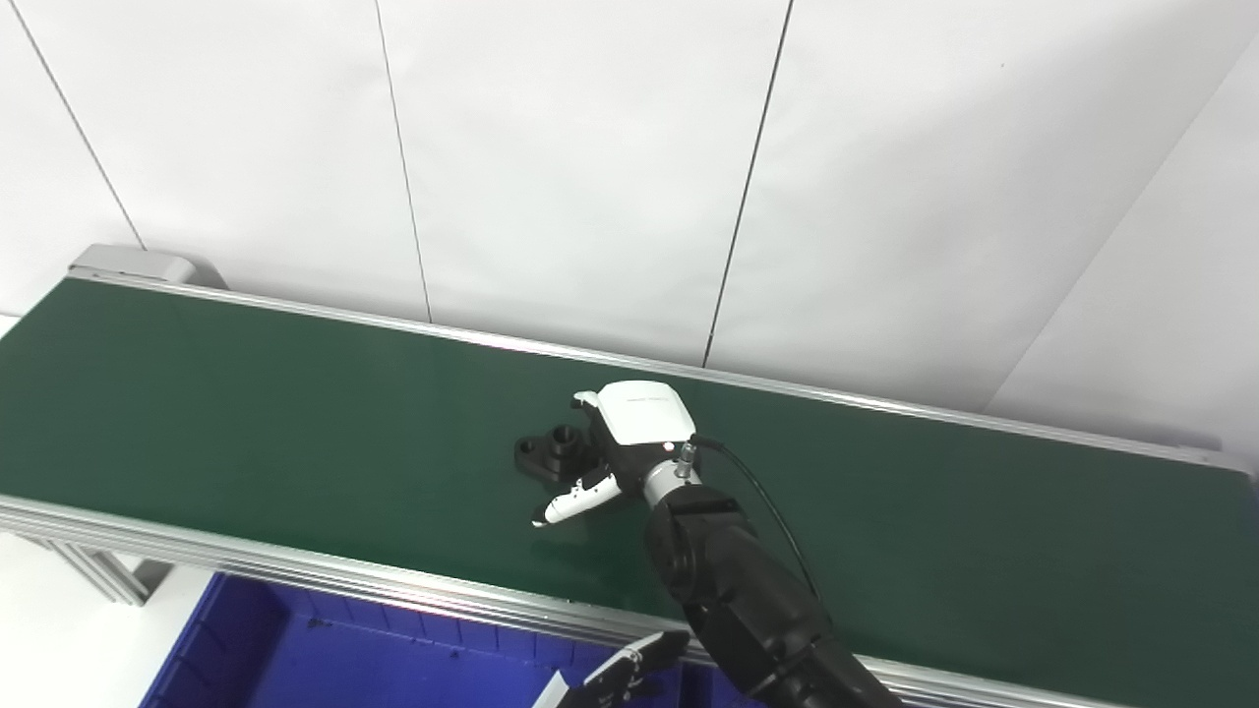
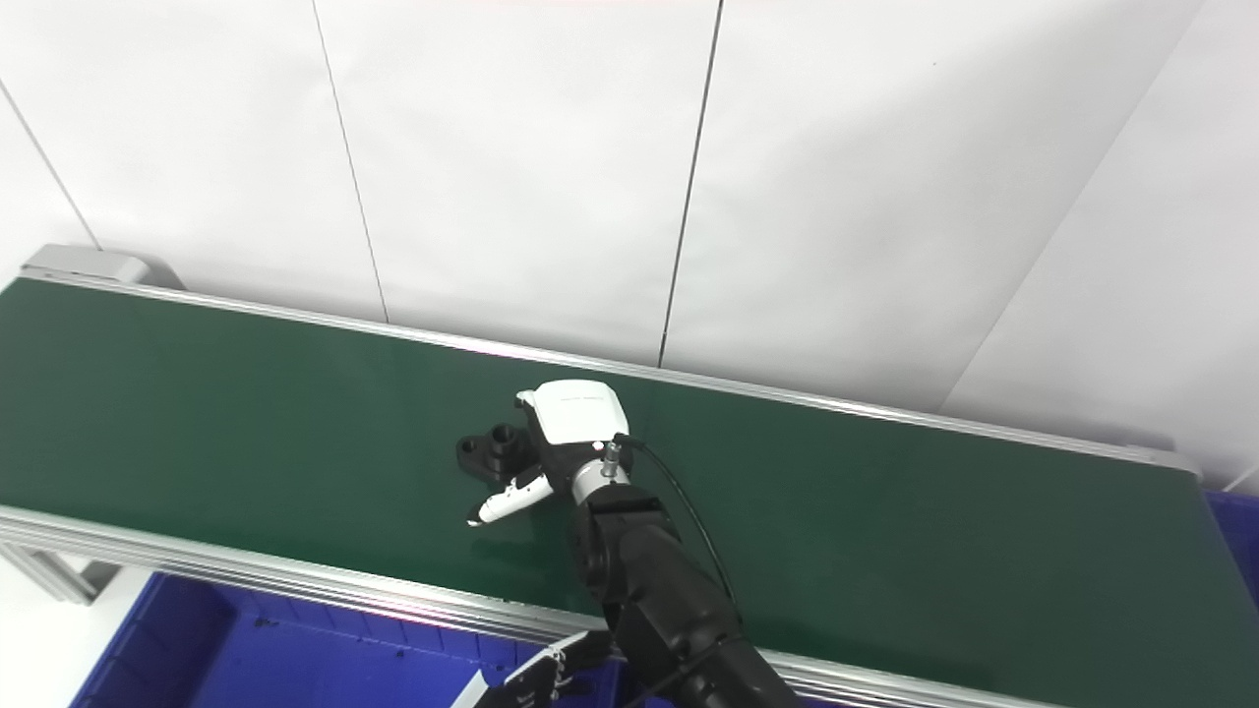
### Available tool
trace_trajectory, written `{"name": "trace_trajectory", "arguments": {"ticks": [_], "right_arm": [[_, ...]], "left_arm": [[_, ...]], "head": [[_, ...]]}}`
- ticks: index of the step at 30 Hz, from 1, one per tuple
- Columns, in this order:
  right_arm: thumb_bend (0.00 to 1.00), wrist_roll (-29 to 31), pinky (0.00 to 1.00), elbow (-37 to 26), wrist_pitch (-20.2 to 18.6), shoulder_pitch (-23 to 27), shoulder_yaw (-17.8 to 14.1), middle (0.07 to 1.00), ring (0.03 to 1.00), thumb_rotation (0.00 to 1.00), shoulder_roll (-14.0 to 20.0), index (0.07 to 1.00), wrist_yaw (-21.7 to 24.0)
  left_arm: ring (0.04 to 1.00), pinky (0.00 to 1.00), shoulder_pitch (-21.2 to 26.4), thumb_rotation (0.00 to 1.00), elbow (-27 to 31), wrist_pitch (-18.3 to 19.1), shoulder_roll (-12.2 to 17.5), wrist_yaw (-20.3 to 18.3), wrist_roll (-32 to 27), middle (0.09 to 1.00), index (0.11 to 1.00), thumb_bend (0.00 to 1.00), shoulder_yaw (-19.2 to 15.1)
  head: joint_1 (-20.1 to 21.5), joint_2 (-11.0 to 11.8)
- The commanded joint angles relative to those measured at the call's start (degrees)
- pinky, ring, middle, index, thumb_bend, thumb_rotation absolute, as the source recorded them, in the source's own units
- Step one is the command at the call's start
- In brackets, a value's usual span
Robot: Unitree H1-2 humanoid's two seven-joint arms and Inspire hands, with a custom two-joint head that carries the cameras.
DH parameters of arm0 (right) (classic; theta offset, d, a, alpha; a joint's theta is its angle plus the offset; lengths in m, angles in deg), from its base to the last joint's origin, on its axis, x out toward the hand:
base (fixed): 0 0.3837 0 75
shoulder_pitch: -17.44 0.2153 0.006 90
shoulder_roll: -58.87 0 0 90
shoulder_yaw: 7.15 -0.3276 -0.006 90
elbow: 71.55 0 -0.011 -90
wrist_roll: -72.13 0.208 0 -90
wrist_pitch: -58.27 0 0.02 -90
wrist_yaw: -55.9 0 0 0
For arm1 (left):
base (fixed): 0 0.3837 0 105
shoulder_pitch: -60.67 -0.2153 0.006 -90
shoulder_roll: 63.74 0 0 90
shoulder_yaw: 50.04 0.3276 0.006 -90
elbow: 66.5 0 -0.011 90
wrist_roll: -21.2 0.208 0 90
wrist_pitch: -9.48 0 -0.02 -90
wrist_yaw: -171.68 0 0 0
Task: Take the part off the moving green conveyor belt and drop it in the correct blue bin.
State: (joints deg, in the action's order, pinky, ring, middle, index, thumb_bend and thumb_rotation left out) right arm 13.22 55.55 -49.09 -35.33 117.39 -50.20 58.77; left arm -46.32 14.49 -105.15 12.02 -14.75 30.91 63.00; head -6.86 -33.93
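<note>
Below the near rail of the green conveyor belt [image 1: 295,413] sits a blue bin [image 1: 295,654], its ribbed wall and bare floor showing; nothing can be seen lying in the visible part of it. A sliver of a second blue bin [image 2: 1241,531] peeks out at the far right end of the belt, its contents hidden. On the belt itself rests the black part [image 1: 549,450], a flanged piece with an upright round boss. The right hand [image 1: 620,442] reaches over the belt just beside it, fingers [image 1: 575,503] spread apart around the part's right side, not yet closed on it. The left hand [image 1: 620,678] barely shows at the bottom edge above the bin; whether its fingers are apart or closed, I cannot tell.
</note>
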Motion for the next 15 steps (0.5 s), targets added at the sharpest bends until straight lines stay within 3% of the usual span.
{"name": "trace_trajectory", "arguments": {"ticks": [1,9,11,12,13,14,15], "right_arm": [[1.00,0.70,0.55,-0.13,-0.48,2.33,0.23,0.784,0.676,0.62,-0.98,0.862,-1.76],[0.99,1.28,0.49,0.35,-0.74,1.56,0.68,0.759,0.631,0.63,-1.90,0.850,-4.28],[0.97,2.11,0.42,0.27,-0.25,1.25,0.26,0.741,0.593,0.58,-2.21,0.829,-5.47],[0.90,2.98,0.34,0.38,0.47,1.09,-0.16,0.654,0.481,0.42,-2.34,0.779,-6.28],[0.71,3.65,0.26,0.48,0.96,1.02,-0.36,0.549,0.365,0.17,-2.39,0.735,-6.82],[0.64,4.09,0.23,0.64,1.30,1.05,-0.27,0.513,0.326,0.09,-2.30,0.720,-6.95],[0.58,4.32,0.22,0.76,1.19,1.16,0.06,0.484,0.309,0.04,-2.12,0.630,-6.53]], "left_arm": [[0.894,0.83,-0.35,0.79,2.14,-2.22,-1.05,1.05,1.20,0.892,0.873,0.97,0.59],[0.885,0.81,-1.32,0.78,3.47,-1.93,-1.45,1.03,1.36,0.891,0.866,0.97,0.84],[0.885,0.81,-1.55,0.78,3.82,-1.84,-1.51,1.04,1.49,0.889,0.865,0.96,0.85],[0.886,0.81,-1.66,0.78,4.03,-1.74,-1.51,0.98,1.49,0.890,0.865,0.96,0.85],[0.887,0.81,-1.74,0.78,4.17,-1.67,-1.51,0.92,1.47,0.891,0.865,0.96,0.85],[0.888,0.81,-1.80,0.78,4.31,-1.60,-1.48,0.84,1.43,0.892,0.864,0.96,0.86],[0.886,0.80,-1.87,0.78,4.51,-1.49,-1.44,0.83,1.61,0.892,0.865,0.96,0.85]], "head": [[-0.27,0.03],[-0.38,-0.51],[-0.39,-0.55],[-0.27,-0.59],[-0.23,-0.62],[-0.14,-0.65],[-0.14,-0.79]]}}
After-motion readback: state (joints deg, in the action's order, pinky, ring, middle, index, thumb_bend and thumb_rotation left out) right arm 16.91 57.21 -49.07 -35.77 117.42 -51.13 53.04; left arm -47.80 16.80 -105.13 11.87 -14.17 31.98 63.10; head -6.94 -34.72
